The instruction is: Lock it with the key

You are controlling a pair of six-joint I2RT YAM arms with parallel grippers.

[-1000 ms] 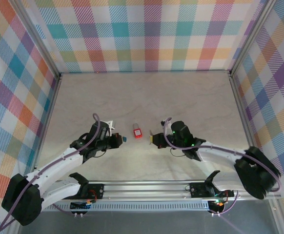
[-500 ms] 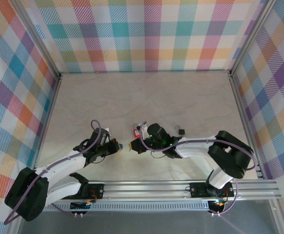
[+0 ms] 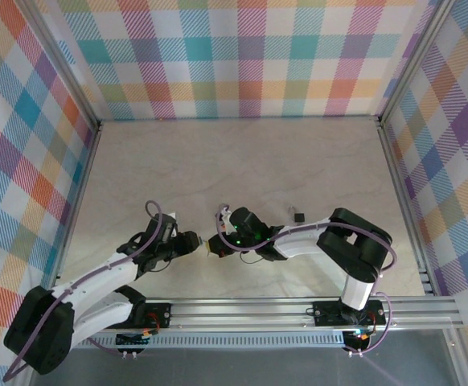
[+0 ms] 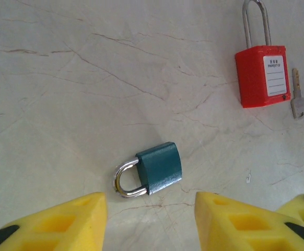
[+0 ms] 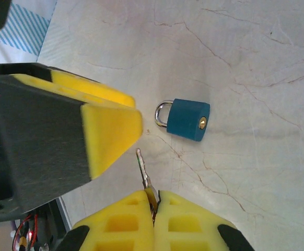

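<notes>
Right wrist view: our right gripper (image 5: 153, 205) clenches the key (image 5: 143, 170), blade near the blue padlock (image 5: 188, 120) lying on the table (image 5: 256, 63) (keyhole facing us). Our left gripper (image 4: 149, 205) hovers at its shackle end, jaws parted, empty. Insertion is next, we judge; blade must meet keyhole.

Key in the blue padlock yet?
Out. The key is pinched in the right gripper, its tip short of the blue padlock, whose keyhole is empty.
</notes>
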